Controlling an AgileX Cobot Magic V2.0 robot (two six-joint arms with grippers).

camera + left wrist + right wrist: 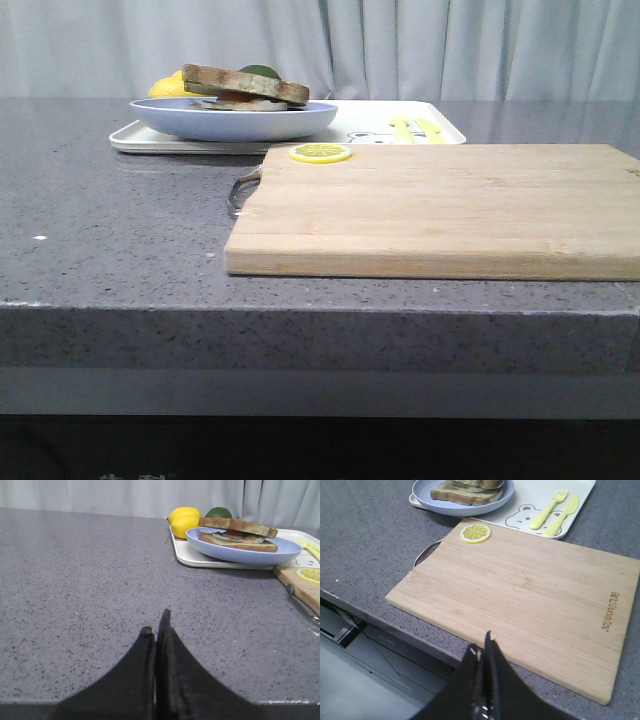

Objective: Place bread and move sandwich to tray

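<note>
Over on the tray [350,125], the sandwich [238,531] is sitting far ahead-right of my left pincer [156,625], both pincers clenched empty, right pincer [482,652] hanging back.

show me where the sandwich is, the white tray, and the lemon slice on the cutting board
sandwich [238,531]: left wrist view, side of the stacked bread.
tray [572,507]: right wrist view, bare surface near its right edge.
lemon slice [321,153]: front view, centre of its top face.
</note>
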